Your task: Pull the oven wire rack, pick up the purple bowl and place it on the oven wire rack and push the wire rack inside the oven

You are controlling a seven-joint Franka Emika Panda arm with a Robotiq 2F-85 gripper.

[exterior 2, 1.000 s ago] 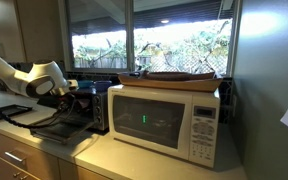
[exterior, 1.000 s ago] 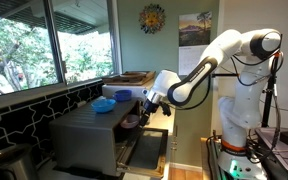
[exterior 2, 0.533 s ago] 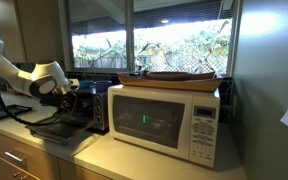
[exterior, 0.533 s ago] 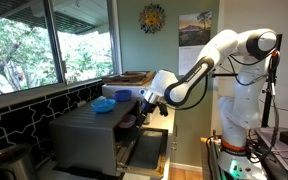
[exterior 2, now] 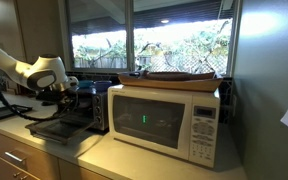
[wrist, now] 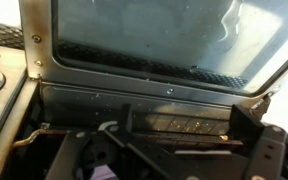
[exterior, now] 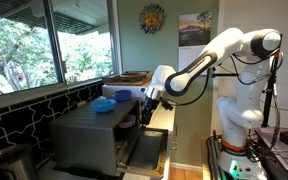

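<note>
The grey oven (exterior: pixel 84 135) stands on the counter with its drop-down door (exterior 2: pixel 52 128) open. In the wrist view I look past the door glass (wrist: pixel 144 40) into the dark cavity, where the wire rack (wrist: pixel 174 123) lies. A small lavender patch of the purple bowl (wrist: pixel 104 172) shows at the bottom edge; most of it is hidden. In an exterior view the bowl (exterior: pixel 130 121) sits dimly at the cavity mouth. My gripper (exterior: pixel 145 104) hovers just in front of the opening, also seen in the exterior view from the microwave's side (exterior 2: pixel 70 93). Its fingers (wrist: pixel 184 150) are apart and hold nothing.
A blue bowl (exterior: pixel 104 104) sits on top of the oven. A white microwave (exterior 2: pixel 164 120) with a flat tray on top stands beside the oven. Windows and a tiled backsplash run behind the counter. Counter drawers (exterior 2: pixel 14 155) lie below.
My gripper has barely moved in front of the oven's opening. The oven, rack and blue bowl have not visibly moved, but the purple bowl sits slightly deeper in the oven.
</note>
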